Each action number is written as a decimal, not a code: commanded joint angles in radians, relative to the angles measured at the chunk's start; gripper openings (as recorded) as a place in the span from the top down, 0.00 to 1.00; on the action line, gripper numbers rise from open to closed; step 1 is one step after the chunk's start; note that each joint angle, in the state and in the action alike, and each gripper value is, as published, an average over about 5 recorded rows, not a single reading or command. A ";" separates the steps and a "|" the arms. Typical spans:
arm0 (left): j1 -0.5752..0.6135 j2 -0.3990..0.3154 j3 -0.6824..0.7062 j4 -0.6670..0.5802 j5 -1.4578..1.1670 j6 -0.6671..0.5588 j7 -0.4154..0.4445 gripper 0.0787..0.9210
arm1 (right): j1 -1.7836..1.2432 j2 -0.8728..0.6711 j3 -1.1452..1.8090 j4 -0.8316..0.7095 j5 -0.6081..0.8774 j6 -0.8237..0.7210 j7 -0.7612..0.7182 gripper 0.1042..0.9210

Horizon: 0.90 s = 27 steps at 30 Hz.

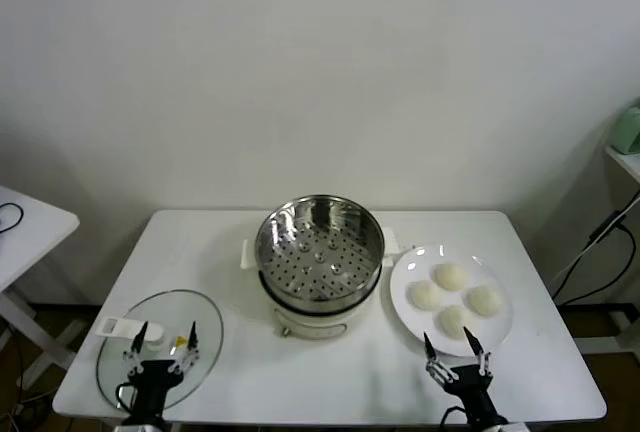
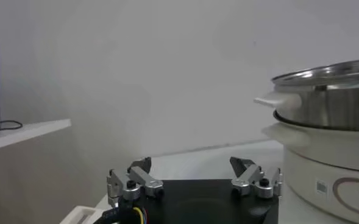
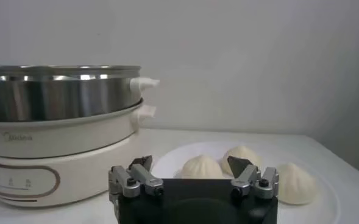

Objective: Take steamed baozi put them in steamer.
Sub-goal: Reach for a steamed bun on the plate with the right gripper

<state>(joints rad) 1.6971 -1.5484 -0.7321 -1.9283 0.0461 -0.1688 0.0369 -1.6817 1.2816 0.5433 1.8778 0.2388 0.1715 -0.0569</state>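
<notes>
Several cream-white baozi (image 1: 452,297) lie on a flat white plate (image 1: 402,290) at the right of the table. In the right wrist view three baozi (image 3: 202,167) show beyond the fingers. The steel steamer (image 1: 320,249) with its perforated tray stands mid-table, and it holds nothing. My right gripper (image 1: 455,345) hovers open at the plate's near edge, just short of the nearest bun. Over the glass lid at the front left my left gripper (image 1: 167,339) stands open, holding nothing. The steamer (image 2: 328,131) shows beside that gripper (image 2: 191,168) in the left wrist view. Its wall (image 3: 60,97) also appears in the right wrist view, beside the open right gripper (image 3: 190,165).
A glass lid (image 1: 205,327) lies flat at the front left, with a small white object (image 1: 117,327) at its edge. A second white table (image 1: 30,222) stands off to the left. Cables (image 1: 590,252) hang beyond the right edge.
</notes>
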 commanded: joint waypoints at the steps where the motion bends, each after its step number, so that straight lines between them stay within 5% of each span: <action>1: 0.000 -0.001 0.000 -0.001 0.000 0.001 0.001 0.12 | 0.038 -0.034 0.045 0.033 -0.004 -0.044 -0.023 0.12; 14: -0.012 0.013 0.003 0.004 0.015 0.013 0.008 0.12 | 0.340 -0.502 0.093 -0.042 0.043 -0.394 -0.276 0.12; 27: -0.028 0.014 0.018 0.031 0.029 -0.009 0.003 0.12 | 0.763 -0.887 -0.221 -0.325 -0.028 -0.380 -0.768 0.12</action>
<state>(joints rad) 1.6697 -1.5355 -0.7141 -1.9020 0.0686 -0.1755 0.0388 -1.2264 0.6611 0.5085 1.7191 0.2444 -0.1597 -0.5210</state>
